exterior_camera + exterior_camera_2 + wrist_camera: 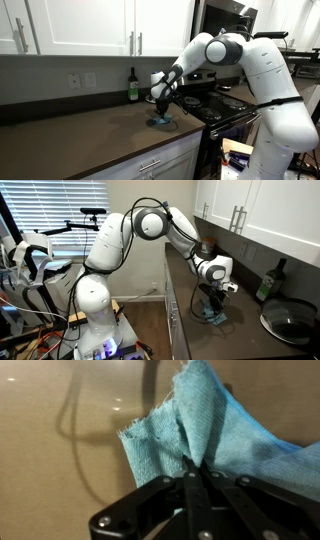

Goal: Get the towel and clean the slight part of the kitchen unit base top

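A light blue towel (215, 430) is pinched between my gripper's black fingers (197, 468) in the wrist view, with its frayed edge spread over the brown countertop (60, 460). In both exterior views the towel (161, 121) (216, 316) touches the counter under the gripper (161, 105) (216, 300), which points straight down. The gripper is shut on a fold of the towel.
A dark green bottle (133, 86) (271, 283) stands at the wall. A black stove (215, 103) lies beside the towel, and a dark pan (291, 322) sits on the counter. White cabinets (90, 25) hang above the counter.
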Tool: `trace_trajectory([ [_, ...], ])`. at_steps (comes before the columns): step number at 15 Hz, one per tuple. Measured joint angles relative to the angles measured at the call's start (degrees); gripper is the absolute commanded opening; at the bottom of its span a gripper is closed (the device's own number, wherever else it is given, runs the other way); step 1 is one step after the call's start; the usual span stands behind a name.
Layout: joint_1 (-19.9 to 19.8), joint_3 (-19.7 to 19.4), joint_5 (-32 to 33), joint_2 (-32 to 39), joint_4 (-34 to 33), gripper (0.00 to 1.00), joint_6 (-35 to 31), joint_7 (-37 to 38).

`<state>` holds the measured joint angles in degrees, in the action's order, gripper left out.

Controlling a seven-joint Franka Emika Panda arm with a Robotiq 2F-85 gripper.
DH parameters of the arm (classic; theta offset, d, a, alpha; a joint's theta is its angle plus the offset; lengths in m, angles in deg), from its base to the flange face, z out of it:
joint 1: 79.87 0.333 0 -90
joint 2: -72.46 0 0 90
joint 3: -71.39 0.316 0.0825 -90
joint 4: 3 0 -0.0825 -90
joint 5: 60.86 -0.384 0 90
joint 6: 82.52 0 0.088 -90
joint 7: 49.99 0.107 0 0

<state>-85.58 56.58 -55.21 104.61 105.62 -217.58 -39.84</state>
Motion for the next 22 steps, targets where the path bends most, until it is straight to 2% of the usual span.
trace_trajectory([
  [9,0.8,3.7,2.1,-1.5,1.1,0.03,3.8,-1.7],
  [22,1.6,12.8,1.8,-1.4,-0.7,0.03,7.7,-14.2],
])
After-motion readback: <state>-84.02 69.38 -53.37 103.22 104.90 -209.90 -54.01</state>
